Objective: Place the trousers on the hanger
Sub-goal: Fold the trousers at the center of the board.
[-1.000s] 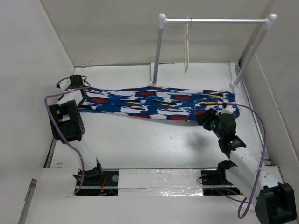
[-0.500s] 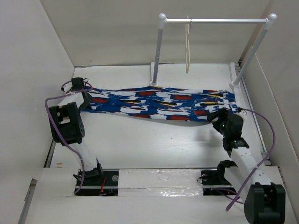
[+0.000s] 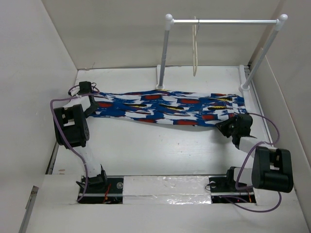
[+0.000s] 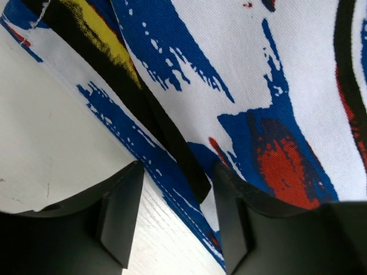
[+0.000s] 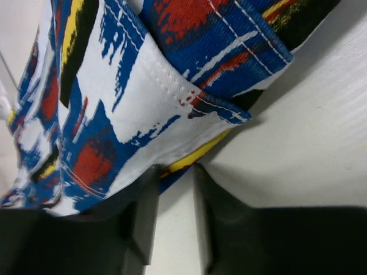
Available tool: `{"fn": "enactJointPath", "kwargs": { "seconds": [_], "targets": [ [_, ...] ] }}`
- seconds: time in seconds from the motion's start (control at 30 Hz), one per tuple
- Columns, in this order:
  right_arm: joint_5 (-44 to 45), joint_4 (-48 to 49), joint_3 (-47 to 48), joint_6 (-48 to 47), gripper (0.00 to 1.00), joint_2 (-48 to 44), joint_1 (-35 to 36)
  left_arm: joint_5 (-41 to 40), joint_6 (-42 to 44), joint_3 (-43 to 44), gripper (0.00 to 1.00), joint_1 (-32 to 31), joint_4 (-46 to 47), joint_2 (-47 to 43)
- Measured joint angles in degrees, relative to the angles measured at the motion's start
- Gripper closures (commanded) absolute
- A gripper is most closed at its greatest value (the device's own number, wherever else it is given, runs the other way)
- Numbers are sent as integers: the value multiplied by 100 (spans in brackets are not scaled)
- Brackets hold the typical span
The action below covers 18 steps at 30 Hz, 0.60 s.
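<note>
Evidently both arms are set at opposite ends of the trousers (image 3: 165,108), which lie stretched flat across the far half of the bench (image 3: 155,155), well apart from the hanger. At the left end, the left claw (image 4: 175,195) is partly open, one finger on the bare-bench side and the other on the printed side. The dark border of the fabric runs through the gap. Nothing is pinched yet, and I judge the claw is lined up to bite that edge. Mid-bench the cloth lies flat with nothing touching it. Behind it, the cream hanger (image 3: 195,53) hangs by its hook from the crossbar of the white-poled rack (image 3: 223,21), edge-on to the overhead camera. At the right end, the right claw (image 5: 174,183) sits low at the near corner, its fingers drawn close with only a slim strip of bench showing between them. A folded, stitched hem with a yellow layer meets the fingertips, but I cannot tell whether it is actually gripped. Taking both ends would probably let the arms lift the garment taut and drape it over the hanger's bar.
</note>
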Motion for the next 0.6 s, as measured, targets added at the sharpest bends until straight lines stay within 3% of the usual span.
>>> {"fn": "enactJointPath", "kwargs": {
  "seconds": [0.07, 0.13, 0.17, 0.37, 0.6],
  "targets": [
    [-76, 85, 103, 52, 95, 225, -50, -61, -26, 0, 77, 0, 15, 50],
    [-160, 192, 173, 76, 99, 413, -127, -76, -48, 0, 96, 0, 76, 59],
    [-186, 236, 173, 79, 99, 442, -164, -63, -57, 0, 100, -9, 105, 59],
    [-129, 188, 22, 57, 100, -192, -240, -258, 83, 57, 100, -52, 48, 101],
    [-280, -748, -411, -109, 100, -2369, -483, -826, 299, -2, 100, -142, -345, 48]
  ]
}}
